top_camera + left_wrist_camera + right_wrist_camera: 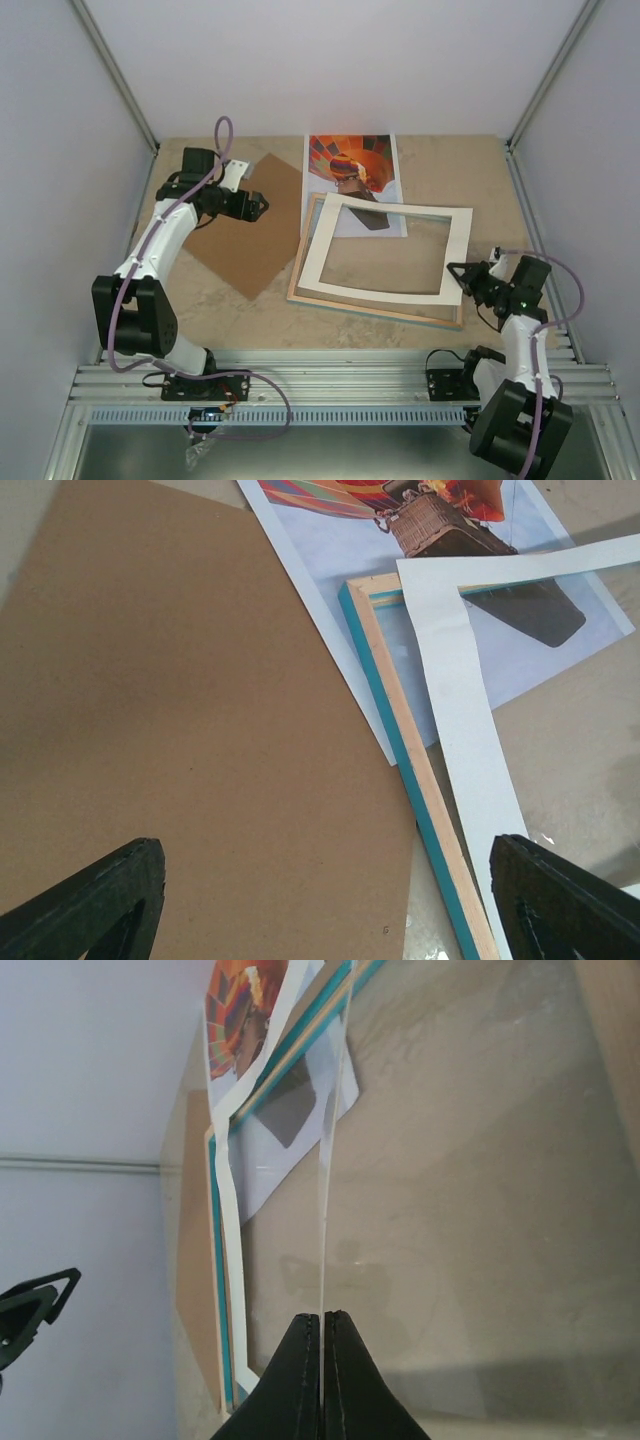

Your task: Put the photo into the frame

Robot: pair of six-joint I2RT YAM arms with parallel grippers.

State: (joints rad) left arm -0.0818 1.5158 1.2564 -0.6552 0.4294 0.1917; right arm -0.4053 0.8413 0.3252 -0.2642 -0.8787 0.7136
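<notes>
The right gripper (pixel 322 1345) has its two fingers pressed together on the thin right edge of the white mat (pixel 400 207). I think it pinches the mat there so it can lay it into the frame. The mat lies crooked on top of the frame (pixel 370 310) and covers the spot where the picture should go.

The frame lies flat in the middle of the table (pixel 450 170). Its wood side is up, so its back is open and ready.

The photo (pixel 350 160) lies face up at the far side. Its near end is tucked under the far edge of the frame, so it is not in the frame yet. It will have to come out from under there first.

The left gripper (pixel 255 208) has its fingers wide apart and holds nothing. It hangs over the brown board (pixel 250 235), which lies flat on the left, just beside the frame. I think the board lies there, out of the way, so the back of the frame is open.
</notes>
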